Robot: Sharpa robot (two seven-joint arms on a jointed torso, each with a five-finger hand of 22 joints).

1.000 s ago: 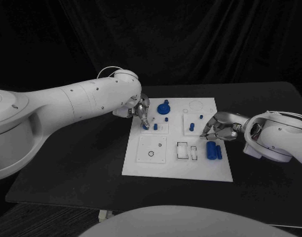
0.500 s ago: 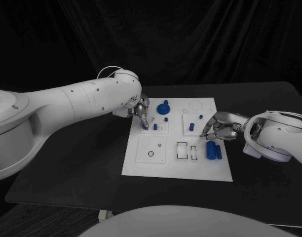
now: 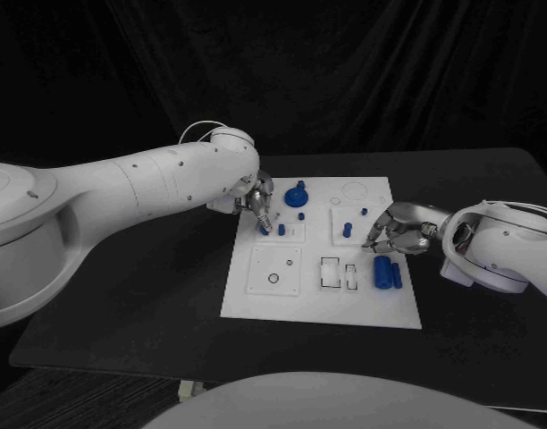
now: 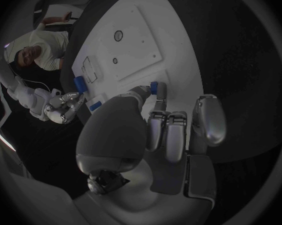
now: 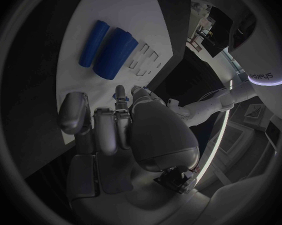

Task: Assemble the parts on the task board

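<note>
White flat plastic task board [image 3: 287, 295] lies mid-table on the black table [image 3: 132, 295], with small blue plastic parts on it: a round-topped knob [image 3: 298, 193] at the far left, short upright pegs [image 3: 281, 230] beside it, and two blue cylinders [image 3: 383, 272] lying side by side near the right edge. The parts look light, rigid and smooth, likely slippery against metal fingertips; best pinched across the sides, pegs near the top. Left hand [image 3: 256, 201] is at the far-left pegs, fingertips touching a small blue peg [image 4: 153, 88] and apparently pinching it; the other fingers are curled alongside. Right hand [image 3: 400, 234] sits at the board's right edge, fingers curled in together, fingertips empty and clear of the blue pieces. Versus a second ago: almost no change; left hand nudged very slightly, right hand and parts unmoved.
</note>
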